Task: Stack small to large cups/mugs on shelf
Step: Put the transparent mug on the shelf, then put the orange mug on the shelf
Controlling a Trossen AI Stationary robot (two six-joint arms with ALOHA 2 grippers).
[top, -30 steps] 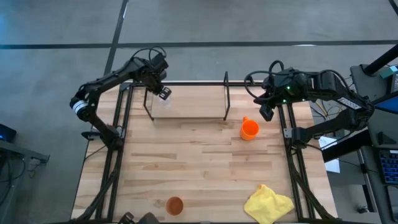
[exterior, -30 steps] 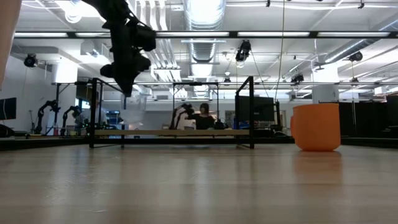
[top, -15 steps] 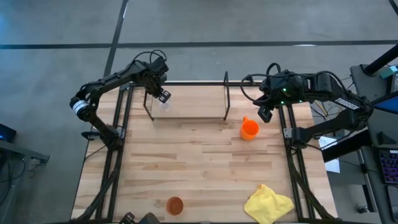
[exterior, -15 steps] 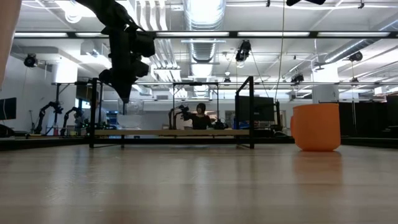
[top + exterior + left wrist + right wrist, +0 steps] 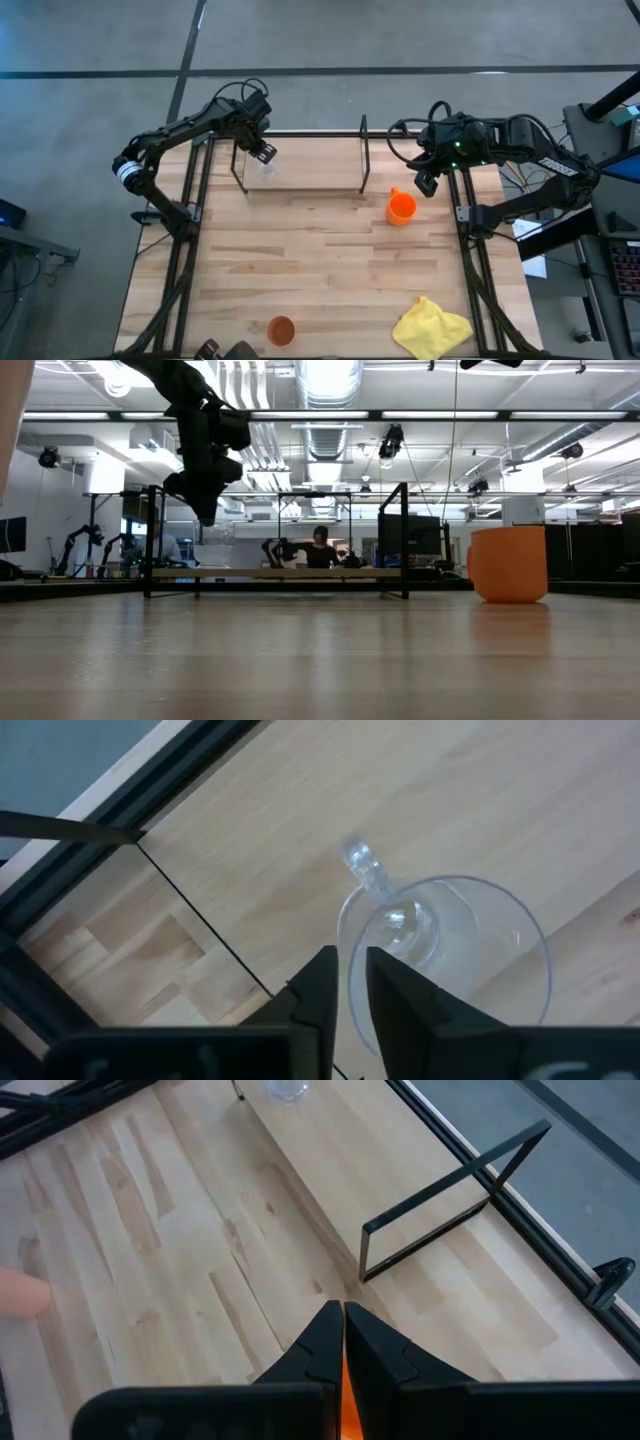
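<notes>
Left end effector (image 5: 265,154) hangs over the table's far-left corner — fingers slightly parted; right end effector (image 5: 425,184) closed, raised at far right.

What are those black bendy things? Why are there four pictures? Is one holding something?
They are two robot arms at a wooden table, each ending in a two-finger gripper. One picture looks down from above, one looks level across the table, and two come from cameras on the wrists. On the table are a wooden shelf, an orange mug, a tan tumbler and a yellow cloth. The left gripper is at the rim of a clear glass on the shelf; whether it grips is unclear. The right gripper hangs shut near the mug, holding nothing.
</notes>
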